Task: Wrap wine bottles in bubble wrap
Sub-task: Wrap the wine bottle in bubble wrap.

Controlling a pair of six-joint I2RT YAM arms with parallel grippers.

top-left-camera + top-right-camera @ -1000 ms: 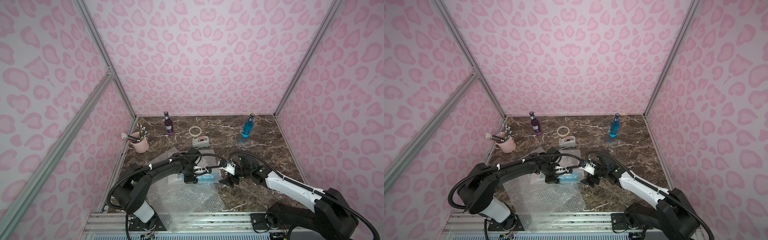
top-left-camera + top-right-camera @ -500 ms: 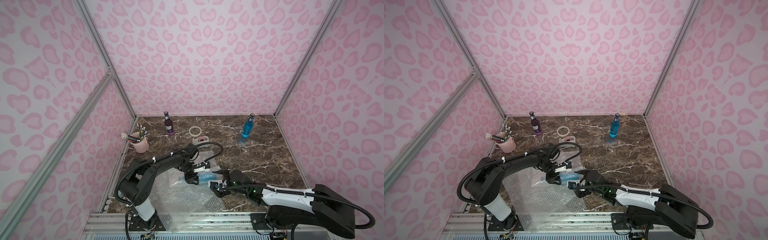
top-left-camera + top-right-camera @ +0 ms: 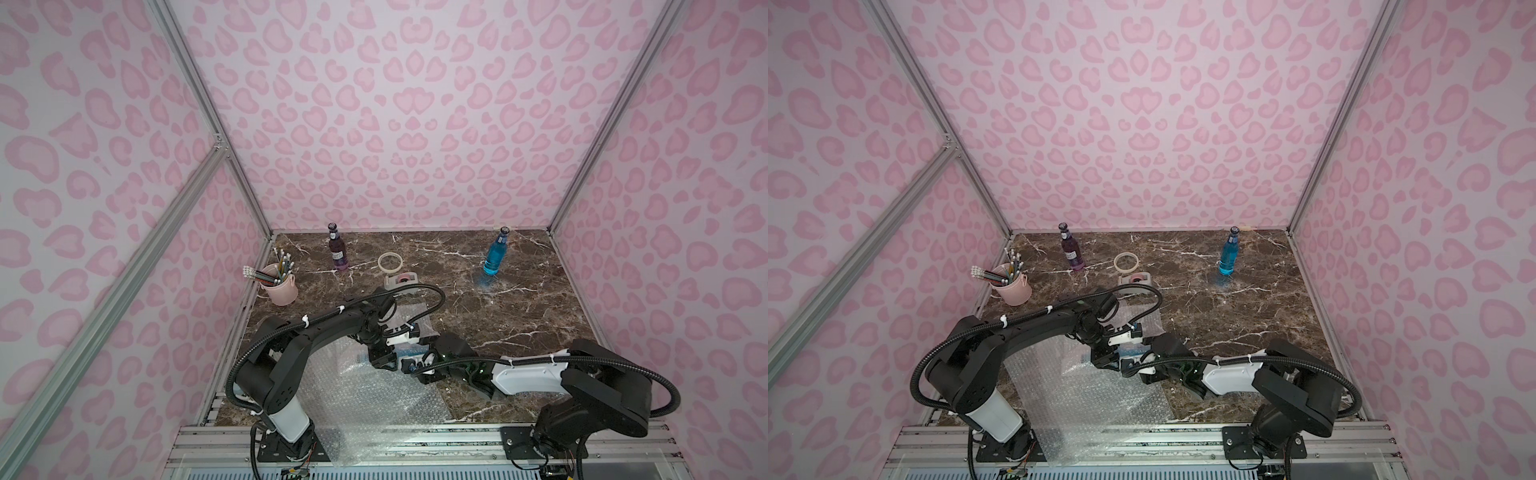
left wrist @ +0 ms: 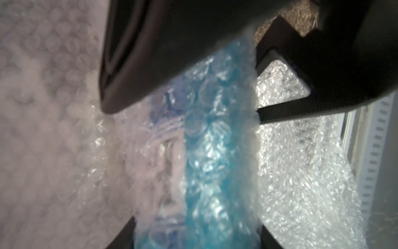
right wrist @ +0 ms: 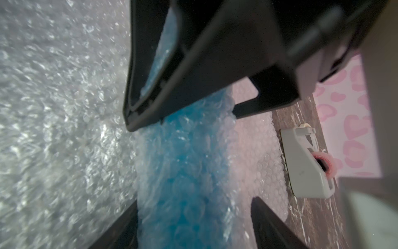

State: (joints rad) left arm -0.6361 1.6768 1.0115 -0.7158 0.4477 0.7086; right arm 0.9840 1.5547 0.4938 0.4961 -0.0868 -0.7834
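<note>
Top views steep overhead; wrist views close (share wrapped bottle (image 4: 215,151)).

Pink walls (image 3: 395,124) printed with darker pink, heart-like blotches enclose the cell on three sides, joined at the corners by silver aluminium frame posts (image 3: 201,95). The floor is a dark brown marble-look tabletop (image 3: 519,299) with white veins, evenly lit. A slotted metal rail (image 3: 465,442) edges its near side.

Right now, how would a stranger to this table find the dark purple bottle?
Start at the brown marble table and follow its far edge, below the pink back wall. Between the pink pencil cup and the pale tape ring, the purple bottle stands upright. It alone is dark purple; the other standing bottle, farther right, is bright blue.
</note>
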